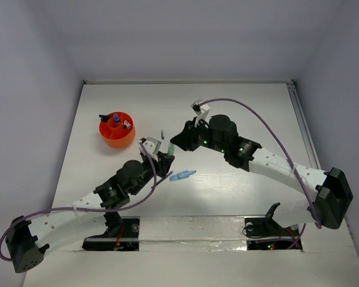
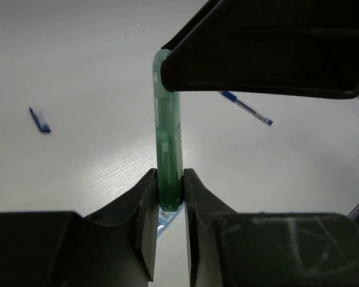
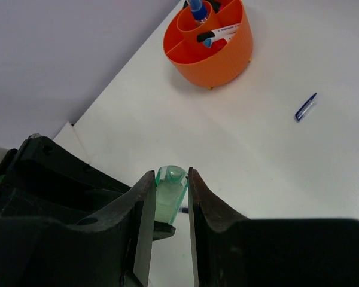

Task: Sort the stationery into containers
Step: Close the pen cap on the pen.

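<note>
The left gripper (image 2: 169,190) has its fingers (image 2: 145,209) clamped on the lower end of a translucent green marker (image 2: 167,119), which stands straight out from the pads. The marker's far end goes under the dark body of the other arm. There the right gripper (image 3: 170,190) has its fingers (image 3: 142,203) closed against either side of the marker's rounded end, so both grippers hold the same marker above the white table (image 1: 257,107).

Beyond the left fingers, off to their left, a short blue pen (image 2: 39,119) lies flat on the table. A thin blue pen (image 2: 246,108) lies off to their right, past the marker.

Ahead of the right fingers, well apart from them, stands the orange cup (image 3: 224,57) with inner dividers. A blue-capped piece (image 3: 197,8) stands upright in its middle compartment, and a black-and-white marker (image 3: 218,31) leans in the compartment beside it.
</note>
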You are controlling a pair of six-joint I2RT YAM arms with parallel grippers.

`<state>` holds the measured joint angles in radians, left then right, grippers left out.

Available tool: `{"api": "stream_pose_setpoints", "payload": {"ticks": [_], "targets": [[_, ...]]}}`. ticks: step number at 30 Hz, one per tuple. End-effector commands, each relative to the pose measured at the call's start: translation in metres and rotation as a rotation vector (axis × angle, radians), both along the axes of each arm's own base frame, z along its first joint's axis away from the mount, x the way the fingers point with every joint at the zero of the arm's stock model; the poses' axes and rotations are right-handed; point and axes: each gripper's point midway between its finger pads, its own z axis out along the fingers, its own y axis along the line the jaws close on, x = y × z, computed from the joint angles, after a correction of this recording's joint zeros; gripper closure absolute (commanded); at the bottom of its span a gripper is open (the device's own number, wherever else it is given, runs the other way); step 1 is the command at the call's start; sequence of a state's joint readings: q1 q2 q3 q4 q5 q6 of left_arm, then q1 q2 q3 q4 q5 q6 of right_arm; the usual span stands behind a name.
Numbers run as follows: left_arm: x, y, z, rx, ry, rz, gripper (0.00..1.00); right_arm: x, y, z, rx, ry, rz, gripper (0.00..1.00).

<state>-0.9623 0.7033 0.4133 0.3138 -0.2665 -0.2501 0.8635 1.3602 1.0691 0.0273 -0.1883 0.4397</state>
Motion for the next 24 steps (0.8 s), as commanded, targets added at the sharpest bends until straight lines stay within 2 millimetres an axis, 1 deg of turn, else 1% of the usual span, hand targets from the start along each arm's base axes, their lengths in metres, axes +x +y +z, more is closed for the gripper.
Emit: {"api": "stream_pose_setpoints", "payload": {"ticks": [1, 2, 4, 5, 7, 8, 10, 12, 13, 14, 18, 20, 22, 24], "targets": [[-0.001, 0.011, 0.174, -0.399, -0.306, 0.028, 1.00, -0.070, 0.003, -0.097, -0.184, 0.234, 0.155, 1.00], [-0.001, 0.012, 0.180, -0.402, -0.314, 0.034, 1.00, -0.077, 0.002, -0.108, -0.196, 0.261, 0.157, 1.00], [0.003, 0.013, 0.182, -0.386, -0.319, 0.053, 1.00, -0.086, 0.006, -0.118, -0.206, 0.276, 0.171, 1.00], [0.004, 0.013, 0.186, -0.383, -0.324, 0.057, 1.00, -0.086, 0.006, -0.120, -0.204, 0.287, 0.168, 1.00], [0.005, 0.012, 0.189, -0.371, -0.334, 0.063, 1.00, -0.094, 0.008, -0.126, -0.218, 0.294, 0.176, 1.00], [0.007, 0.015, 0.192, -0.370, -0.339, 0.076, 1.00, -0.098, 0.009, -0.133, -0.232, 0.306, 0.177, 1.00], [0.008, 0.019, 0.197, -0.369, -0.351, 0.099, 1.00, -0.104, 0.010, -0.139, -0.237, 0.320, 0.190, 1.00], [0.010, 0.025, 0.206, -0.370, -0.367, 0.110, 1.00, -0.107, 0.006, -0.147, -0.243, 0.348, 0.182, 1.00], [0.008, 0.024, 0.211, -0.373, -0.369, 0.095, 1.00, -0.109, 0.004, -0.153, -0.239, 0.351, 0.180, 1.00], [0.008, 0.025, 0.219, -0.371, -0.372, 0.093, 1.00, -0.109, 0.004, -0.154, -0.231, 0.355, 0.175, 1.00], [0.006, 0.028, 0.231, -0.385, -0.388, 0.090, 1.00, -0.113, -0.001, -0.170, -0.242, 0.391, 0.164, 1.00], [0.002, 0.025, 0.236, -0.400, -0.387, 0.062, 1.00, -0.114, -0.002, -0.179, -0.257, 0.406, 0.159, 1.00], [-0.003, 0.014, 0.235, -0.410, -0.372, 0.004, 1.00, -0.115, 0.000, -0.178, -0.263, 0.399, 0.164, 1.00], [0.002, 0.008, 0.220, -0.389, -0.338, 0.004, 1.00, -0.109, 0.002, -0.165, -0.249, 0.361, 0.153, 1.00]]}}
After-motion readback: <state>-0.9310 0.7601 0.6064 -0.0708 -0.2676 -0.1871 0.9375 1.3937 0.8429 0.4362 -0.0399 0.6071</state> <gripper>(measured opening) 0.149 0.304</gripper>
